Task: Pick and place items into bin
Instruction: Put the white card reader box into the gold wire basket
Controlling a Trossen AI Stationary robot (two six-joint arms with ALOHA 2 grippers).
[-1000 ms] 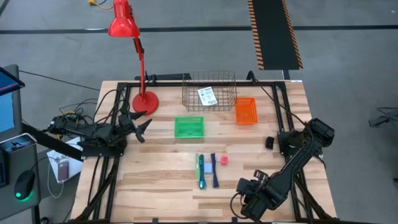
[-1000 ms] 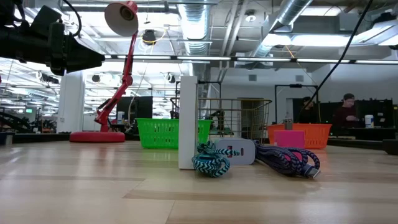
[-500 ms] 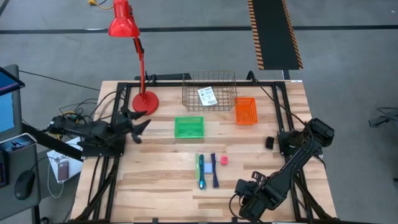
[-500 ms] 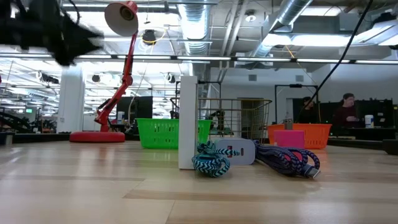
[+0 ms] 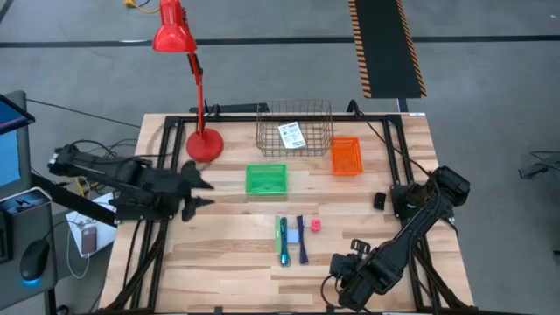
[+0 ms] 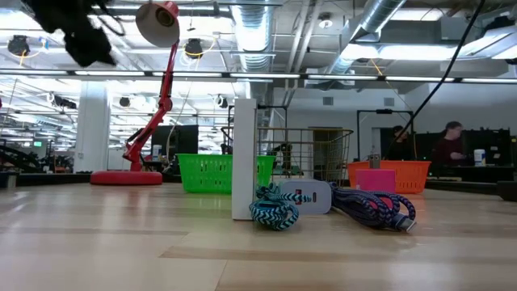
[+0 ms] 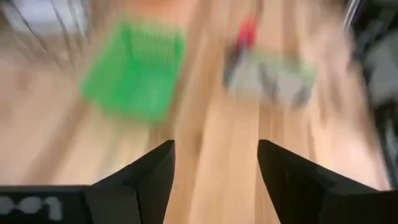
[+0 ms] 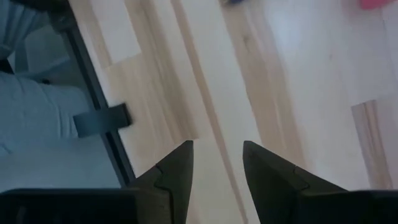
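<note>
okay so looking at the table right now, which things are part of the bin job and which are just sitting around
Job:
teal-green cable
dark blue cable
small pale blue-grey block
small pink-red block
white printed flat packet, already in the wire basket
green plastic bin
orange plastic bin

Lying about:
red desk lamp

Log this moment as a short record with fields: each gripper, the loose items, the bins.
left gripper: fingers open, empty, left of the green bin
right gripper: fingers apart, empty, near front edge
loose items: teal-green cable, dark blue cable, pale block, pink-red block, mid-table
wire basket: holds white packet
orange bin: beside basket
</note>
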